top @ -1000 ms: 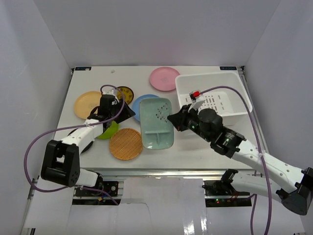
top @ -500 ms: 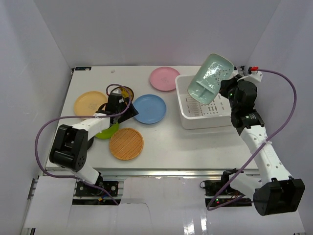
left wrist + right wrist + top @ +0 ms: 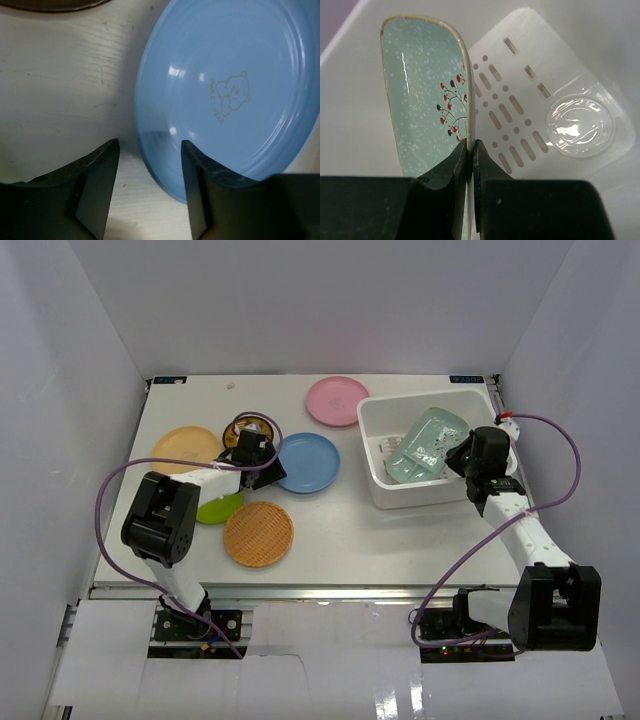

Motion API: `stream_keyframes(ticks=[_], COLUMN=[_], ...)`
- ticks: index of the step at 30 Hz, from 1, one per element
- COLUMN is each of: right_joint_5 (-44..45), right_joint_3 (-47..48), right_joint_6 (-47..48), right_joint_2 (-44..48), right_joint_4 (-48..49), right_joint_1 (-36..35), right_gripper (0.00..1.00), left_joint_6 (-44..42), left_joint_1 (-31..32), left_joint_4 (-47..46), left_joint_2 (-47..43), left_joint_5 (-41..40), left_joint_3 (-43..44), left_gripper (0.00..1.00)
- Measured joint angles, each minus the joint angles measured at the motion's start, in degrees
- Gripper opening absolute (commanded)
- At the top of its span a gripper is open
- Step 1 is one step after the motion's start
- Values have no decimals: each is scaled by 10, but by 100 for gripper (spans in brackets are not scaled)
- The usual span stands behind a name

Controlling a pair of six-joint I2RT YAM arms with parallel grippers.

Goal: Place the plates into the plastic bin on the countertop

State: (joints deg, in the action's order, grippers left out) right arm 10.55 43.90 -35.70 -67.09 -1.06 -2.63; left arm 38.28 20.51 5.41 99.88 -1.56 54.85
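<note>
White countertop [image 3: 400, 540], boxed in by plain white walls. The bin [image 3: 375, 420] sits at centre right of the top view. The tray [image 3: 425, 445] leans tilted inside it, its rim pinched between the closed fingers of the right gripper [image 3: 470, 145]. Left of centre, the left gripper [image 3: 150, 150] stands with jaws apart, straddling the edge of the blue plate [image 3: 225, 90]. The pink plate [image 3: 336, 400] lies at upper centre, just beside the bin. The orange plate [image 3: 185, 447] and tan plate [image 3: 258, 533] lie at left.
</note>
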Motion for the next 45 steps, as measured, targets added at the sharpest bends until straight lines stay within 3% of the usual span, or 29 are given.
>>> stream_keyframes(ticks=[2, 5, 6, 7, 8, 16, 17, 20, 28, 32, 34, 45], right_joint_5=[-5, -13, -16, -14, -18, -29, -30, -40, -100, -119, -123, -155], right_joint_3=[-3, -4, -4, -4, -5, -7, -7, -7, 31, 55, 63, 96], right_joint_6=[1, -3, -4, -3, -4, 6, 8, 17, 45, 50, 49, 31], right_joint_2=[-14, -22, -25, -28, -30, -61, -60, -50, 40, 101, 135, 247], right_joint_4=[9, 33, 45, 52, 62, 73, 72, 70, 42, 42, 42, 45], right_joint_1=[0, 1, 1, 1, 2, 0, 0, 0, 0, 0, 0, 0], right_gripper=[16, 32, 37, 40, 48, 77, 85, 93, 95, 82, 73, 71], left_joint_6=[-2, -5, -7, -6, -1, -10, -14, -21, -20, -16, -18, -46], left_joint_1=[2, 4, 4, 5, 5, 7, 8, 10, 11, 24, 45, 187], left_joint_4=[-3, -5, -5, -5, -10, -18, -13, 5, 17, 4, -5, 36], left_joint_2=[9, 18, 21, 24, 24, 15, 7, -35, -234, -252, -225, 94], left_joint_5=[-7, -17, -21, -25, -25, -32, -34, -36, -20, 17, 32, 49], left_joint_3=[8, 14, 16, 16, 16, 28, 27, 18, 32, 104, 158, 450], left_gripper=[53, 31, 16, 8, 2, 0, 0, 0, 0, 0, 0, 0])
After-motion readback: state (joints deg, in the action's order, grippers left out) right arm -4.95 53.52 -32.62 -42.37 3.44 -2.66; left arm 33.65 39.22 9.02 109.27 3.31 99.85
